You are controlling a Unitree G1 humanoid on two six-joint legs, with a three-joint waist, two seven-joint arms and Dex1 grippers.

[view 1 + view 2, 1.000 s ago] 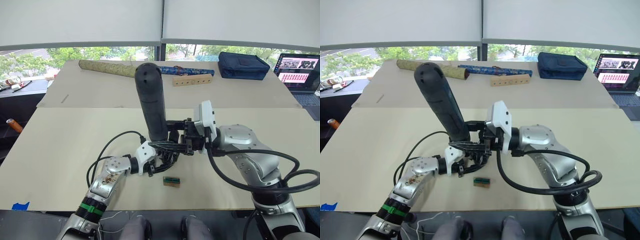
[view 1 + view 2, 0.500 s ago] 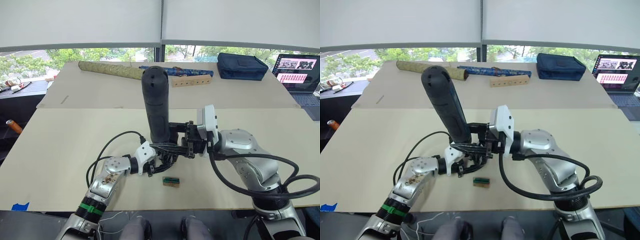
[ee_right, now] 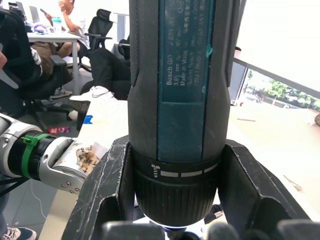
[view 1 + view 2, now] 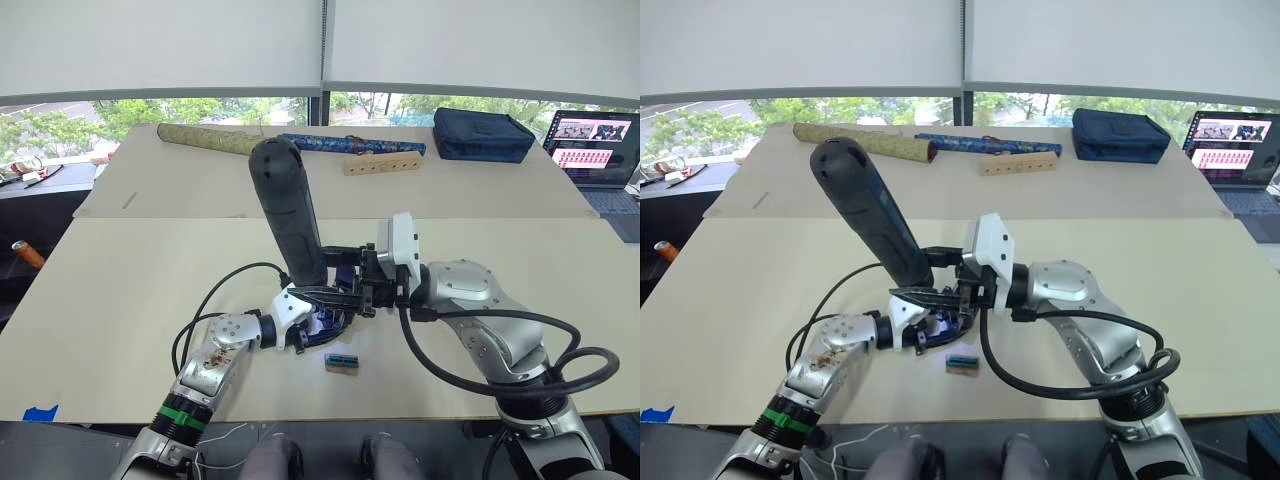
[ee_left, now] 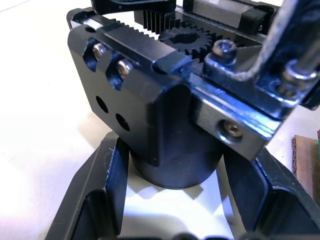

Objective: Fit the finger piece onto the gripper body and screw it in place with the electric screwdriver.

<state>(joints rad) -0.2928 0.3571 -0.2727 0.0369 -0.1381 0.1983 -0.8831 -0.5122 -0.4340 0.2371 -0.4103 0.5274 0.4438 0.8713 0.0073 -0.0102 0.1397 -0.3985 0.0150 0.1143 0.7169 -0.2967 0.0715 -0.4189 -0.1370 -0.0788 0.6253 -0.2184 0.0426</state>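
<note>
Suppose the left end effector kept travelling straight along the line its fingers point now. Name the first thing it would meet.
The gripper body. The left end effector already has a finger on each side of its round base, so going further would press its palm against that base. How much gap remains is unclear.

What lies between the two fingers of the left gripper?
The round base of the gripper body sits between the left gripper's fingers, seen in the left wrist view.

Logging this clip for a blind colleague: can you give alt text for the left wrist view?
The left gripper clamps the round base of the gripper body, a black block with toothed rails, a central gear and several screws. It stands on a pale table.
</note>
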